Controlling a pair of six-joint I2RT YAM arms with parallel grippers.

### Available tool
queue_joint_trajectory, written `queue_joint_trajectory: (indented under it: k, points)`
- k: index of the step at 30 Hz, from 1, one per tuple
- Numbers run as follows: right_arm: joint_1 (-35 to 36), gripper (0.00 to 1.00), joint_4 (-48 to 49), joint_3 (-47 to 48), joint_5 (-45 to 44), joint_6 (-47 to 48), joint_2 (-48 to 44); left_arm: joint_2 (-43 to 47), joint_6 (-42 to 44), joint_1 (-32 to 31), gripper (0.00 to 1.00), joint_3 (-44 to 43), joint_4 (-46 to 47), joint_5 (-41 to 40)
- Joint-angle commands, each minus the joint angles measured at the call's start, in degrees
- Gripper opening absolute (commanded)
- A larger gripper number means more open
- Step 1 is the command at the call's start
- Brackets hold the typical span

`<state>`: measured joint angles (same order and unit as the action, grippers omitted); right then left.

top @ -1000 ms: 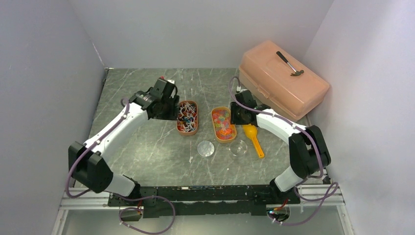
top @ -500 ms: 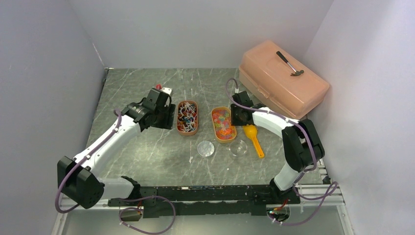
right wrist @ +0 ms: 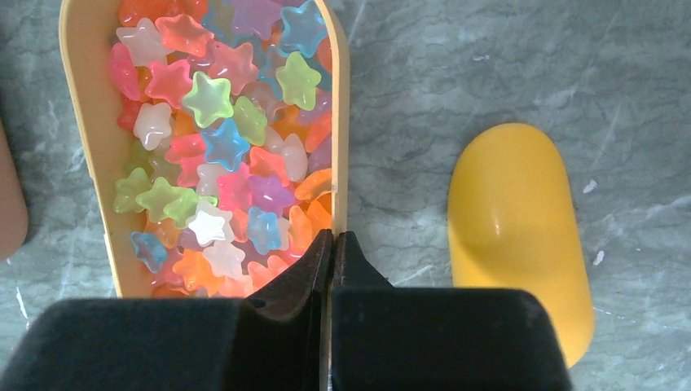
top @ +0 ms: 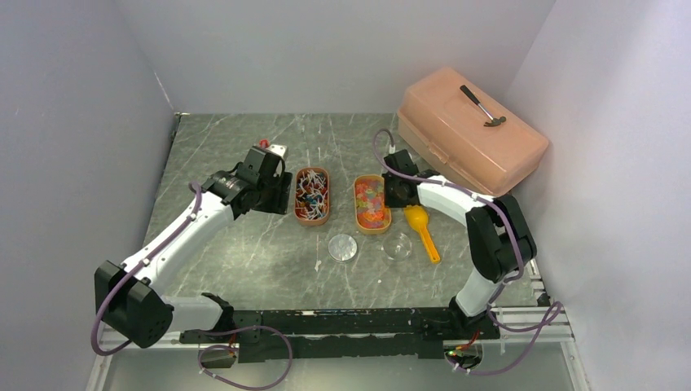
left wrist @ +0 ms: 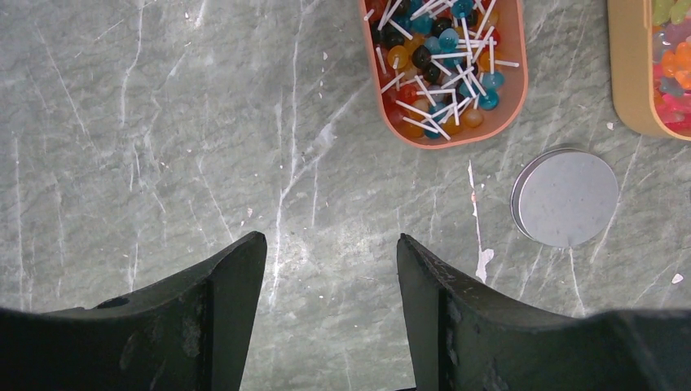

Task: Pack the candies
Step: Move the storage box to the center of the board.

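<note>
Star-shaped gummy candies (right wrist: 220,147) in orange, pink, yellow and blue fill a yellow oval tray (right wrist: 341,122). My right gripper (right wrist: 332,240) is shut on that tray's right rim; from above it sits at the tray's (top: 371,204) right side. A second oval tray (top: 312,195) holds small round candies with white sticks (left wrist: 444,65). My left gripper (left wrist: 330,244) hangs open over bare table, left of that tray, with nothing between its fingers.
A yellow-orange scoop (top: 422,230) lies just right of the gripped tray, seen close as the scoop (right wrist: 517,228). A round lid (top: 342,247) and a small clear cup (top: 397,246) sit nearer the arms. A pink box (top: 468,130) with a hammer (top: 482,106) stands back right.
My right gripper closed on the gummy tray's rim and the tray shifted slightly. The left arm drew back a little from the other tray, then stayed still.
</note>
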<state>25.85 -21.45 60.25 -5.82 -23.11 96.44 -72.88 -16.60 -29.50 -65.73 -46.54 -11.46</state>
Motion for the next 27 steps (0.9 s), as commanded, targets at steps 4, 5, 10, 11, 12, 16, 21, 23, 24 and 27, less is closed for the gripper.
queue_joint_trajectory:
  k: [4,5,10,11,12,16,21,23,24,27]
  points:
    - [2.80,0.00,1.43,6.40,-0.51,-1.90,0.39,2.88,0.80,-0.04,0.66,-0.03,1.54,-0.75]
    - [3.14,0.00,1.41,6.90,-0.59,-2.31,0.62,3.15,0.71,-0.04,0.66,-0.01,1.59,-0.59]
    - [4.32,0.00,0.85,9.67,-1.05,-4.68,2.74,3.73,0.84,-0.04,0.66,0.22,1.79,0.47]
    - [4.61,0.00,0.75,10.24,-1.22,-5.27,3.31,3.83,0.76,-0.04,0.65,0.19,1.68,0.55]
    - [4.95,0.00,0.65,10.92,-1.50,-5.85,3.81,3.93,0.78,0.01,0.65,0.17,1.77,0.63]
    - [5.45,0.00,0.33,13.30,-2.54,-8.54,6.46,4.78,0.62,-0.03,0.65,0.64,1.99,1.21]
    - [5.49,0.00,0.81,14.99,-3.88,-10.95,8.40,5.63,0.40,-0.05,0.66,1.02,2.16,1.67]
    - [5.45,0.00,1.09,15.46,-3.61,-11.35,8.92,5.77,0.23,-0.12,0.66,0.98,2.12,1.53]
    - [5.52,0.00,0.94,15.94,-3.48,-11.46,9.20,5.79,0.17,-0.17,0.65,1.04,2.11,1.52]
    - [5.49,0.00,1.08,16.09,-3.21,-11.47,9.09,6.21,0.14,-0.13,0.65,1.12,2.16,1.36]
